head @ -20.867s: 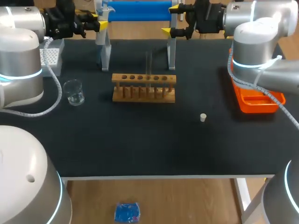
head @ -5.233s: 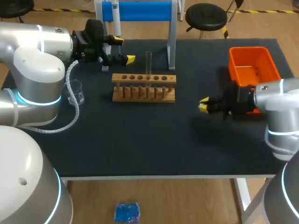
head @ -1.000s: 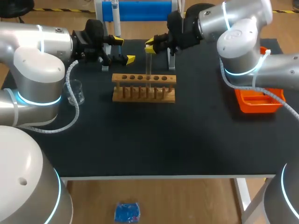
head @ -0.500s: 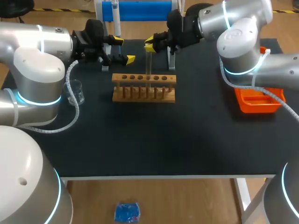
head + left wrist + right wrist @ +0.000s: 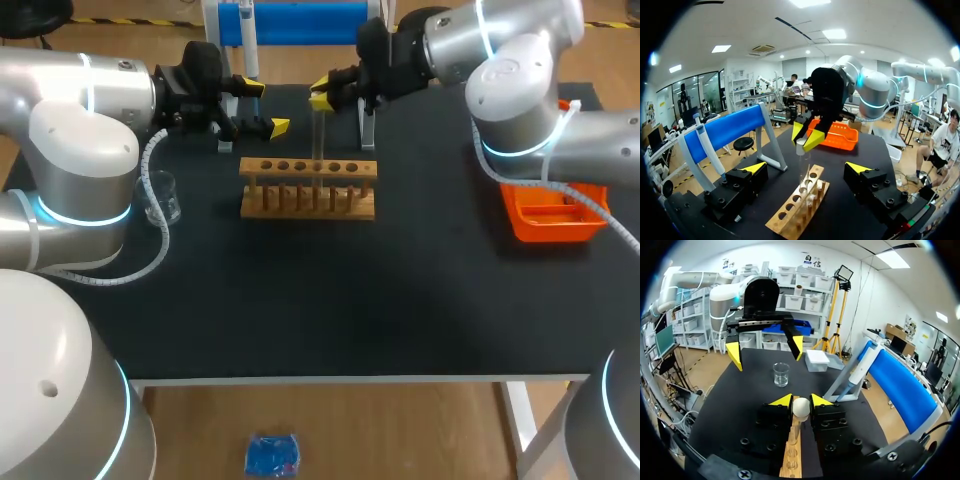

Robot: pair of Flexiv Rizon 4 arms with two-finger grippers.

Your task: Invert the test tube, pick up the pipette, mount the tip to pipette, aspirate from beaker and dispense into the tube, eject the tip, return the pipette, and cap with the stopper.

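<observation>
Standing mid-table, the wooden rack (image 5: 308,187) holds glassware upright; left gripper (image 5: 265,107) hangs wide open and empty, clear of it; right gripper (image 5: 322,97) hovers over the test tube (image 5: 318,135), pinching the white stopper (image 5: 801,408) for capping.

Bright, even light falls from overhead. In the head view the black table (image 5: 330,300) is matte and takes no glare, and shadows on it barely show. The white shells of the left arm (image 5: 75,130) and right arm (image 5: 520,70) carry broad, soft highlights, and the beaker (image 5: 160,197) holds small glints. In the left wrist view the ceiling panels (image 5: 834,34) burn out to plain white. In the right wrist view the stopper (image 5: 800,407) is nearly as bright, and more panels glare above.
</observation>
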